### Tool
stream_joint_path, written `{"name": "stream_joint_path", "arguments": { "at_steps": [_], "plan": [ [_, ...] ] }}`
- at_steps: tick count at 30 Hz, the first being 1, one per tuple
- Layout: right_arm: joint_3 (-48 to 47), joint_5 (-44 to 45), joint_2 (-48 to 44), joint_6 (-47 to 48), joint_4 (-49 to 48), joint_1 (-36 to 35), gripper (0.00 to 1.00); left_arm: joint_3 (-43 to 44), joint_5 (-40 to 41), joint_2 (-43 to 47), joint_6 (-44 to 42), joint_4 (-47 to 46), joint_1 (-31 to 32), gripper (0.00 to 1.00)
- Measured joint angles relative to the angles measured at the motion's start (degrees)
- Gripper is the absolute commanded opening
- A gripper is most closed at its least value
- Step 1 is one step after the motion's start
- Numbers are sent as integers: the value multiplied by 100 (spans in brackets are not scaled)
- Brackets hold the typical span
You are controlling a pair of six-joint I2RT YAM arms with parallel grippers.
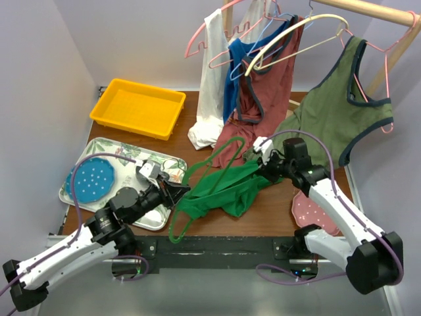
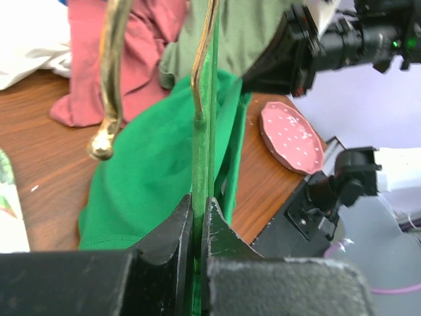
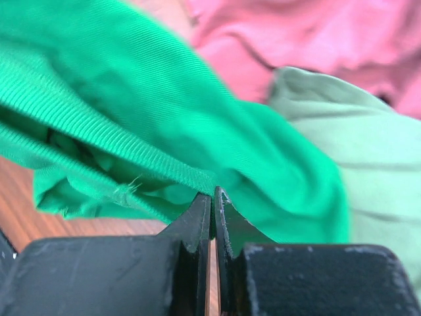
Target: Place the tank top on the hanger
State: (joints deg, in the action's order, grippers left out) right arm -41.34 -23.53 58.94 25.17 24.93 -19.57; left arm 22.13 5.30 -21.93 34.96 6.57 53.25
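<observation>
1. The left gripper [image 2: 199,203] is pinching the hanger [image 2: 204,151]. Its two fingers are pressing in on the thin green wire, which is running straight up from between them.
2. The right gripper [image 3: 212,195] is keeping its fingers pressed together, with the tips lying against the ribbed hem of the tank top [image 3: 131,99]. Whether any cloth is caught between them cannot be told.
3. Just left of the pinched wire, a brass-coloured rod [image 2: 112,79] with a small ball tip is curving downward.
4. The tank top is lying bunched on the table [image 1: 276,210] between the two grippers. The hanger's wire is looping over its left part and onto the wood.
5. A rust-red top [image 1: 263,92] and an olive top [image 1: 335,112] are hanging from the rail behind. Their lower ends are trailing onto the table just beyond the tank top.
6. A pink spotted plate [image 1: 309,214] is sitting beside the right arm.
7. A metal tray [image 1: 118,148] carrying a blue plate [image 1: 92,179] is lying beside the left arm, and a yellow bin [image 1: 131,125] is standing behind it.
8. The tray's printed pattern is showing green leaves.
</observation>
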Motion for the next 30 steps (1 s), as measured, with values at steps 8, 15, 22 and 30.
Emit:
{"name": "stream_joint_path", "arguments": {
  "at_steps": [8, 15, 22, 30],
  "plan": [
    [-214, -26, -92, -581, -24, 728, 0, -42, -673, -13, -238, -358, 0, 0],
    [-874, -52, 144, -866, -31, 1045, 0, 39, -1047, -575, -520, -374, 0, 0],
    [-1246, -105, 186, -951, 57, 1178, 0, 540, -1045, -1115, -885, -76, 0, 0],
    [-1532, -157, 184, -929, 299, 1220, 0, 1040, -1119, -1687, -1290, 227, 0, 0]
  ]
}}
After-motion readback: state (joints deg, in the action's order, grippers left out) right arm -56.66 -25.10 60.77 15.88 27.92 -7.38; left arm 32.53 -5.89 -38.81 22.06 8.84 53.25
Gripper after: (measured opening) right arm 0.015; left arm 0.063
